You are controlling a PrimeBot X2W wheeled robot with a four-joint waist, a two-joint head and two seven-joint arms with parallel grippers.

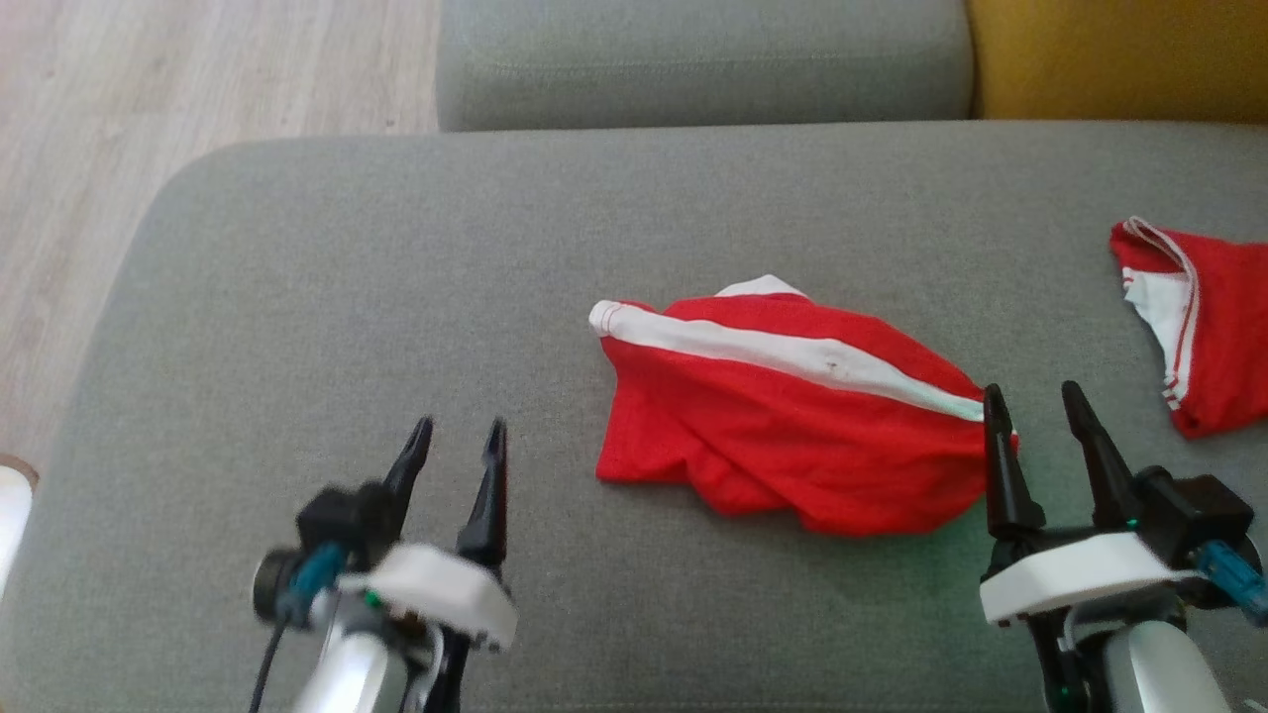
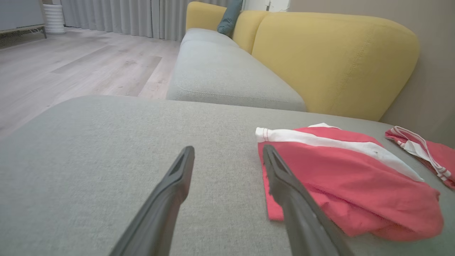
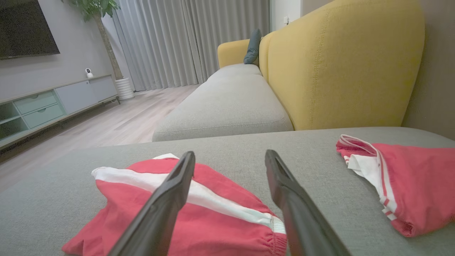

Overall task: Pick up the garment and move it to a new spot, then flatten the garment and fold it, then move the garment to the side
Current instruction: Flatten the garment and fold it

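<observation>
- Garment [image 1: 792, 426]: red, with a white band running along its upper edge.
- Rumpled and loosely bunched, lying low on the grey sofa cushion [image 1: 396, 297].
- Its right end is at my right tool [image 1: 1034, 391]; contact unclear.

We count two red garments, the centre garment [image 1: 792, 426] and the right-edge garment [image 1: 1214, 327], plus two grippers, the left gripper [image 1: 462, 424] and the right gripper [image 1: 1032, 389].

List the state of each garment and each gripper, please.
Middle garment: crumpled, lying on the grey cushion.
Right-side garment: folded, lying apart from it.
Left gripper: open, empty.
Right gripper: open, empty.
</observation>
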